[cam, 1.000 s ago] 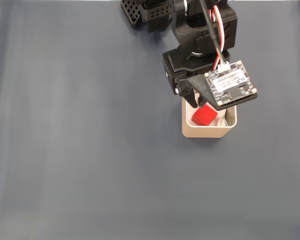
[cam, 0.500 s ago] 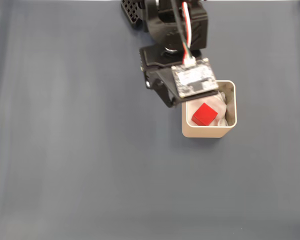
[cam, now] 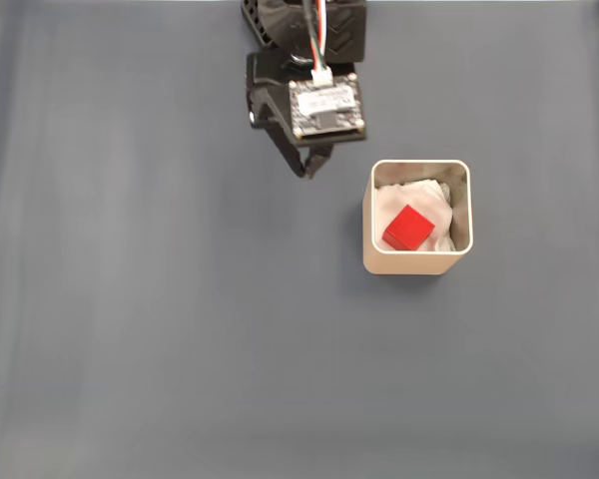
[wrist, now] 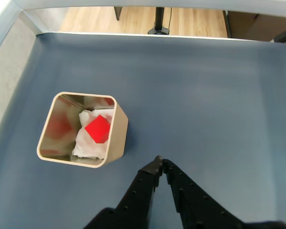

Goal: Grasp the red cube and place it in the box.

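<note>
One cube (cam: pixel 410 228) sits on white padding inside the box (cam: pixel 416 262), at four o'clock from my clenched, empty end effector (cam: pixel 309 170) in the fixed view; I judge it light, stiff, best pinched across opposite flat faces.

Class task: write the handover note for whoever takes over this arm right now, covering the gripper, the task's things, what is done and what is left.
Gripper: fingers shut and empty, off to the side of the box over bare table.
Red cube: lying inside the box on the white padding, free of the fingers.
Done: cube grasped, carried and released in the box.
Left: nothing for the cube; probably just park the arm.
</note>
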